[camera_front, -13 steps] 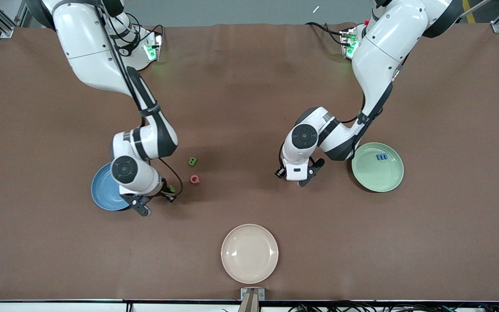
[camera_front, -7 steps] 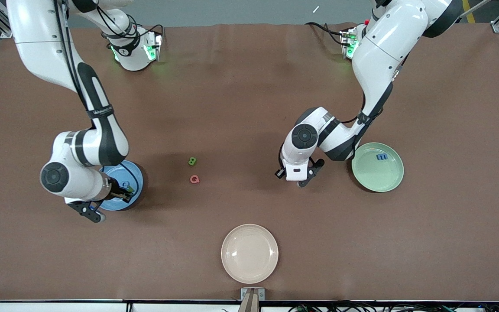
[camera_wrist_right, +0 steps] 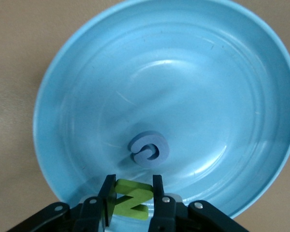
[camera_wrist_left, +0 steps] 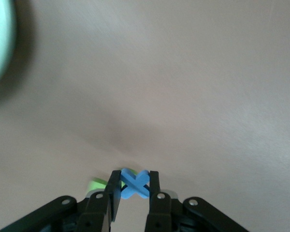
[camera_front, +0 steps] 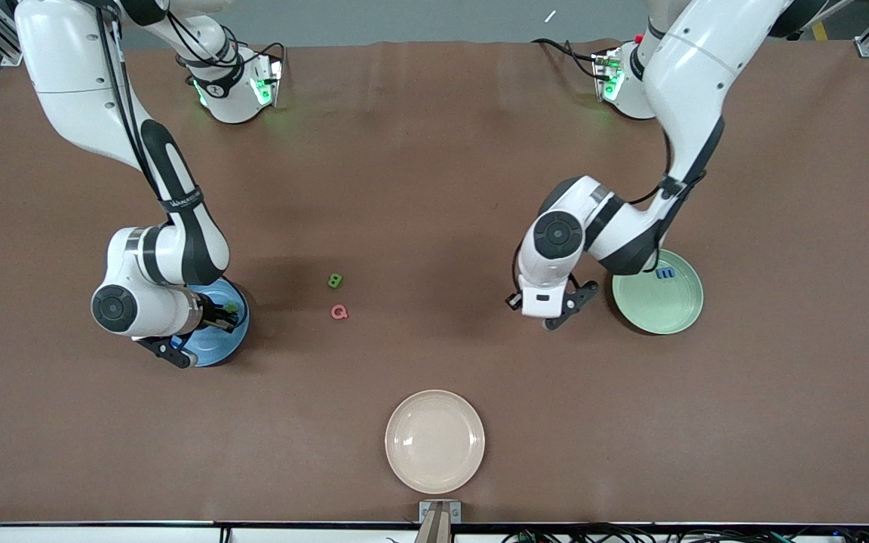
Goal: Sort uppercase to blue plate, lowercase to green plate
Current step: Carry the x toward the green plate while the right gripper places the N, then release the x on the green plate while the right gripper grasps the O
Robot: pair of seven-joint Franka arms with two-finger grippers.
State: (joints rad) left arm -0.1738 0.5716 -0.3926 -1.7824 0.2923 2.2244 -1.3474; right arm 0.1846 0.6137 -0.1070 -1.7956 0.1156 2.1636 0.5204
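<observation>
Mid-sort on the brown worktop [camera_front: 434, 188]: my right gripper [camera_wrist_right: 130, 193] hangs over the round medium-blue plate [camera_wrist_right: 87, 87], its fingers [camera_wrist_right: 106, 193] pinching the small green foam capital N [camera_wrist_right: 132, 204], held above the dish because capitals belong there and, by my reckoning, release is the next step. A small blue foam capital C or G [camera_wrist_right: 148, 148] already lies in the middle of that plate. My left gripper [camera_wrist_left: 131, 193] is over bare worktop just beside the round pale-green plate [camera_front: 668, 309], fingers [camera_wrist_left: 153, 191] clamped on the small blue foam lowercase x [camera_wrist_left: 132, 183], a short carry from the dish where the small blue foam lowercase m [camera_front: 664, 273] already lies; a scrap of green foam [camera_wrist_left: 97, 184] shows on the worktop by my fingers, too blurred to name. Still unsorted, between the two plates, are the small green foam capital B [camera_front: 335, 280] and the small pink-red foam capital Q [camera_front: 339, 311]. The round cream plate [camera_front: 434, 441], nearer the camera than both, holds nothing.
</observation>
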